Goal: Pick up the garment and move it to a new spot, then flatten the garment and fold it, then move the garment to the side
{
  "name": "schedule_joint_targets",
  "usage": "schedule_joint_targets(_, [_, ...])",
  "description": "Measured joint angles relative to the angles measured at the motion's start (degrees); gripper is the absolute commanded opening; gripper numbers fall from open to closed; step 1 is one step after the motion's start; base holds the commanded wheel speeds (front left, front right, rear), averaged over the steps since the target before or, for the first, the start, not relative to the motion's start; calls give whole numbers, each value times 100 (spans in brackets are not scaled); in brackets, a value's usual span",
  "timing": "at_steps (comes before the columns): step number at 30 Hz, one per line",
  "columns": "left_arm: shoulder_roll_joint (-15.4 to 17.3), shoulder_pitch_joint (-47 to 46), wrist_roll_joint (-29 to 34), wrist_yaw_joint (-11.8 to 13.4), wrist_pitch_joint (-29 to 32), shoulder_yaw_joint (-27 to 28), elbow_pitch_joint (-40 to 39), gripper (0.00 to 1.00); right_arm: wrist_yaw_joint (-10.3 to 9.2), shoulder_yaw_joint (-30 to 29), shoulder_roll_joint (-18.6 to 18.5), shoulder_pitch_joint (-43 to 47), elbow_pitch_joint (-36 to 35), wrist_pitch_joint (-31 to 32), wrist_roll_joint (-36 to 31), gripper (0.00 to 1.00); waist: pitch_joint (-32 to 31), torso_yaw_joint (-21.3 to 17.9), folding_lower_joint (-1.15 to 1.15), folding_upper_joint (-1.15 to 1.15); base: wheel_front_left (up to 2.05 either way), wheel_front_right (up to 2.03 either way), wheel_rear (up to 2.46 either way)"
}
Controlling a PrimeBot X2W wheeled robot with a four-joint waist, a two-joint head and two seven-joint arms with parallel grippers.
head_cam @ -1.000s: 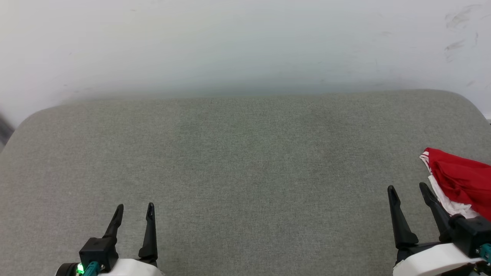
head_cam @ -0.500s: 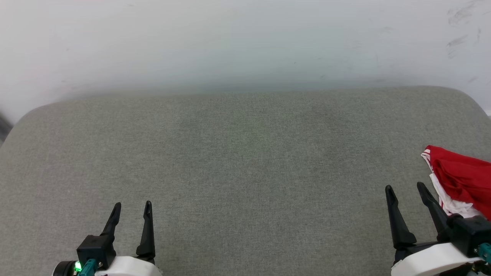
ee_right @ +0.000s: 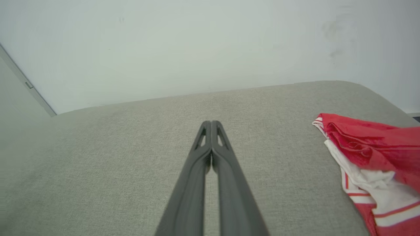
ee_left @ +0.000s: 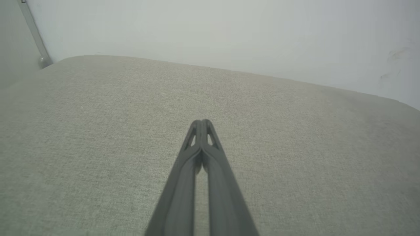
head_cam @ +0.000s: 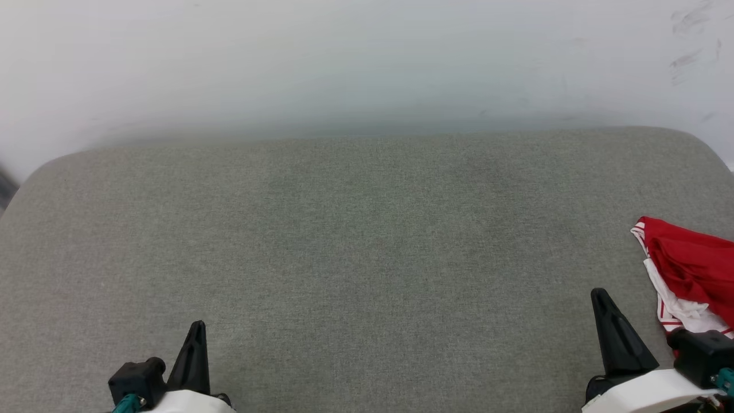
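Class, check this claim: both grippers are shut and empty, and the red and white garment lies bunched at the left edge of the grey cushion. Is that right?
No. The garment lies bunched at the right edge of the grey cushion, not the left, as the head view shows. The rest holds: the left gripper and the right gripper are shut and empty.

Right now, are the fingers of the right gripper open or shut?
Shut. The right gripper has its fingers pressed together at the tips, nothing between them; the garment lies apart.
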Motion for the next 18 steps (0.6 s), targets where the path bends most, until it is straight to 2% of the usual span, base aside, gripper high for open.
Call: schedule_joint_targets(18, [-113,-159,-1759,-156,431,190,5,0,0,23,-71,-247,464,58,1995,0,-4,32,0,0,0,0,0])
